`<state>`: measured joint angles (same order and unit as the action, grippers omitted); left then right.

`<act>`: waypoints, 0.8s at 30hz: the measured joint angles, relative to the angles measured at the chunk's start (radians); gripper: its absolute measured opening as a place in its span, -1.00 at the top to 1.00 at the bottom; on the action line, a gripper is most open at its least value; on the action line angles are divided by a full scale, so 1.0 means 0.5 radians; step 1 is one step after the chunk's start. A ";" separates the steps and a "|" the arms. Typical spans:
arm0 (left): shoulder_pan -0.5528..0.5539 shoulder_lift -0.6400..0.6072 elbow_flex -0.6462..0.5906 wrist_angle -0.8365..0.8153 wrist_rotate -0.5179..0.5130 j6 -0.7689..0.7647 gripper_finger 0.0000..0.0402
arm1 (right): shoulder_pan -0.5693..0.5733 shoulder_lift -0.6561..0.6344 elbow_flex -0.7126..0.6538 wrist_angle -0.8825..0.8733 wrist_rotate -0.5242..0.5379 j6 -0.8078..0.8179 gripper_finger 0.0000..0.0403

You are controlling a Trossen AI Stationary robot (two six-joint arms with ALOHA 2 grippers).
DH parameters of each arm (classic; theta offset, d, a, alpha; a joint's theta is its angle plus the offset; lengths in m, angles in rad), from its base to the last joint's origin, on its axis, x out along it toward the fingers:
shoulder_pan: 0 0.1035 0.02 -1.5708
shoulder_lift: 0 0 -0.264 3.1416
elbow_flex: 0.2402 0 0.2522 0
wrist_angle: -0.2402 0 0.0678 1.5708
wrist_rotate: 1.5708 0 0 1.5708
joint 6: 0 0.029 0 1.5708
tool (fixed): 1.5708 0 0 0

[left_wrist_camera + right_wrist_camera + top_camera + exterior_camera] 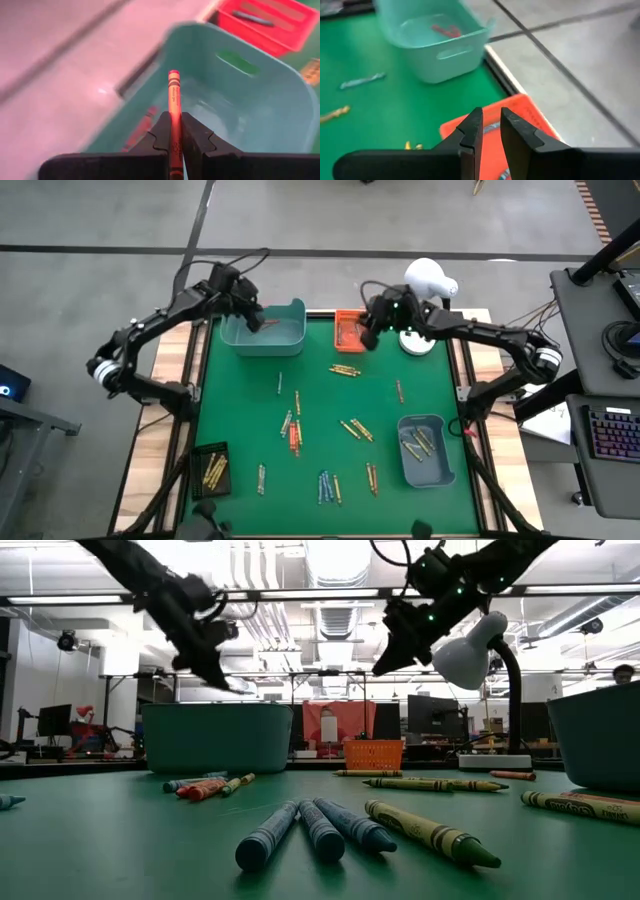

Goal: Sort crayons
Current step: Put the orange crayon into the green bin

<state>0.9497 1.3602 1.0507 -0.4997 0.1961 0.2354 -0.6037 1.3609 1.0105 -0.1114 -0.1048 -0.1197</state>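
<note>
**Inspector:** Start at the left edge.

**Assistant:** A black tray (211, 470) sits at the mat's (310, 395) near left corner with yellow crayons in it, tight against the border. At the far left, the teal bin (265, 332) stands on the mat's far edge. The left gripper (252, 318) hangs over the bin's left part, fingers clenched on an orange-red crayon (173, 112) that sticks out past the tips. At least one red crayon (141, 125) lies inside the bin.

**Inspector:** Room to move there?

**Assistant:** The bin's walls ring the space under the gripper; the mat in front of the bin is bare for a stretch. The left arm's elbow hangs out past the table's left side.

**Inspector:** The middle?

**Assistant:** Loose crayons (293, 430) are scattered over the centre and the near half, singly and in small clusters, with blue ones (324, 486) near the front edge. Open green lies between the clusters.

**Inspector:** And the right?

**Assistant:** An orange tray (349, 330) rests on the far edge, just right of the teal bin. The right gripper (368, 335) hovers above that tray's right end, fingers slightly parted with nothing between them. A white lamp (428, 285) stands just beyond it at the far right corner, close to the right arm. A grey-blue bin (424, 450) holding greenish crayons sits near the right border, towards the front. Outside the table on the right are a desk and a keyboard (612, 435).
</note>
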 joint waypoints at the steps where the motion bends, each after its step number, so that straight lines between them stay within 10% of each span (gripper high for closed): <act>1: 0.018 0.024 -0.001 -0.025 0.092 -0.020 1.00 | -0.029 0.000 0.014 -0.008 0.001 0.053 0.72; 14: 0.011 0.053 0.002 -0.362 0.154 -0.178 1.00 | -0.091 0.002 0.130 -0.071 0.001 1.116 0.72; 24: 0.014 0.229 0.004 -0.086 0.188 -0.175 1.00 | -0.131 0.005 0.130 -0.171 0.158 1.135 0.72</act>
<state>0.9565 1.4746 1.0526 -0.5427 0.2900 0.1479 -0.6690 1.3636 1.0756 -0.1970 -0.0257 0.4478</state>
